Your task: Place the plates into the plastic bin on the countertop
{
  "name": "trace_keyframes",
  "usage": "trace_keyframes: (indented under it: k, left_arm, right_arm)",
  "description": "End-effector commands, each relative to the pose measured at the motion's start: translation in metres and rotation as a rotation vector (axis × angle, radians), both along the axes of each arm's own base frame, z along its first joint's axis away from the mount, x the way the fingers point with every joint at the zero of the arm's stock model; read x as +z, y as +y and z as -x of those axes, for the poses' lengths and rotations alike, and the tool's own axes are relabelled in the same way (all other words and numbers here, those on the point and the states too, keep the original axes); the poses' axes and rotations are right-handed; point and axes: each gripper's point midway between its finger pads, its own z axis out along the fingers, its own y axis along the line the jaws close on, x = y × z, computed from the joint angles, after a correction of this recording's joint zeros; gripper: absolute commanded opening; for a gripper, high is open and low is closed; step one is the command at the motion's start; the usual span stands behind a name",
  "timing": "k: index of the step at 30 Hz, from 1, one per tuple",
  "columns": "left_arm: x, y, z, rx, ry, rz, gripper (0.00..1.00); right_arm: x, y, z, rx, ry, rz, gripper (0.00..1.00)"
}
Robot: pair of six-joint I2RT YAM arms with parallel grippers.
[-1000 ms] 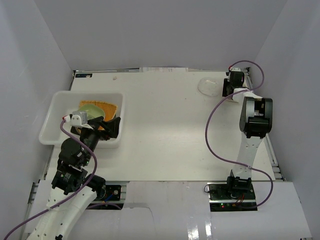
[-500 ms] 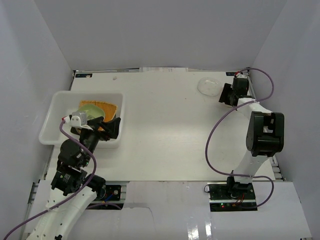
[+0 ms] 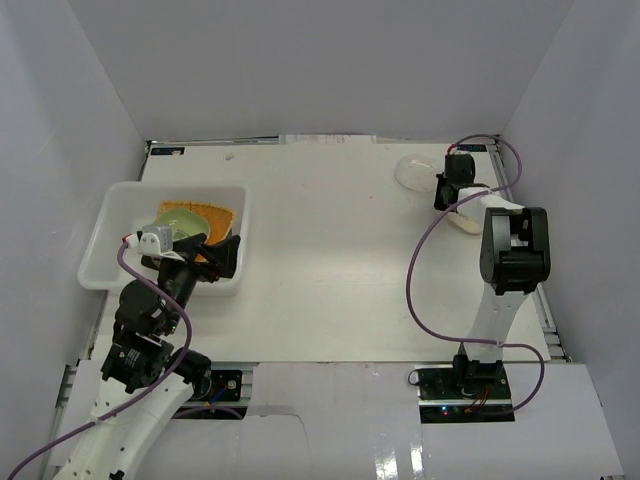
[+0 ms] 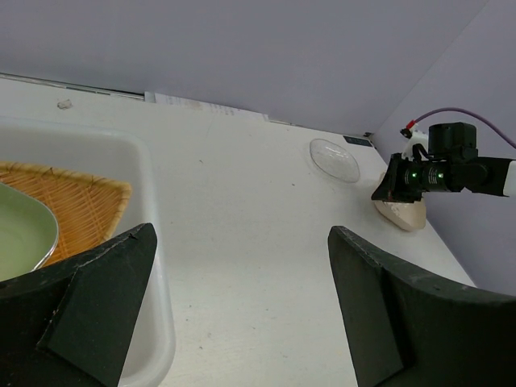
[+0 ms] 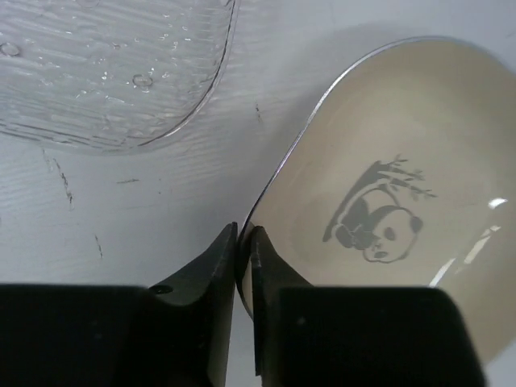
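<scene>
- Cream panda plate (image 5: 387,185): our right gripper (image 5: 244,242) pinches its rim, beside the clear plate (image 5: 105,64)
- Our left gripper (image 4: 242,234) hangs wide open over the plastic bin (image 4: 81,133)

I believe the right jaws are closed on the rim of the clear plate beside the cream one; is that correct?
Not quite: the right wrist view shows the right jaws closed on the rim of the cream plate, with the clear plate untouched beside it.

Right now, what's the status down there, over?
Left gripper open, over the plastic bin's edge. Right gripper shut on rim of the cream plate. Clear plate lies close beside, not touching.
</scene>
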Motion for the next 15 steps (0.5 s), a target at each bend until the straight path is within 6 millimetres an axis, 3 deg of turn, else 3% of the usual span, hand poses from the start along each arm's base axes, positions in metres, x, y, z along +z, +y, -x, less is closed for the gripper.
trace_keyframes:
  k: [1, 2, 3, 5, 7, 8, 10, 11, 13, 14, 15]
  left_arm:
    - [0.0, 0.001, 0.001, 0.003, -0.003, -0.006, 0.98]
    - [0.0, 0.001, 0.001, 0.003, -0.003, -0.006, 0.98]
    - [0.0, 0.001, 0.001, 0.003, -0.004, -0.005, 0.98]
    - [0.001, 0.001, 0.001, 0.001, -0.007, -0.003, 0.98]
    - [0.001, 0.001, 0.001, 0.006, -0.003, -0.002, 0.98]
    - [0.001, 0.001, 0.0, 0.009, -0.003, -0.002, 0.98]
    - [0.005, 0.006, -0.001, 0.033, -0.009, 0.005, 0.98]
    - [0.008, 0.009, -0.001, 0.048, -0.015, 0.011, 0.98]
    - [0.018, 0.018, -0.001, 0.094, -0.031, 0.045, 0.98]
    - [0.025, 0.02, 0.0, 0.104, -0.045, 0.063, 0.98]
    - [0.039, 0.023, 0.005, 0.106, -0.083, 0.09, 0.98]
  right_arm:
    - [0.042, 0.002, -0.004, -0.017, -0.097, 0.078, 0.09]
    - [0.045, 0.0, 0.002, -0.031, -0.099, 0.102, 0.08]
    - [0.063, 0.008, 0.006, -0.022, -0.135, 0.107, 0.08]
    - [0.077, 0.019, 0.013, -0.007, -0.172, 0.1, 0.08]
    - [0.099, 0.051, 0.027, 0.058, -0.233, 0.072, 0.08]
    - [0.119, 0.088, 0.034, 0.141, -0.292, 0.04, 0.08]
    - [0.13, 0.131, 0.049, 0.25, -0.323, 0.004, 0.08]
    - [0.136, 0.178, 0.065, 0.359, -0.338, -0.019, 0.08]
    - [0.169, 0.231, 0.075, 0.472, -0.428, -0.064, 0.08]
    - [0.177, 0.276, 0.095, 0.585, -0.451, -0.077, 0.08]
    - [0.186, 0.298, 0.102, 0.631, -0.476, -0.087, 0.08]
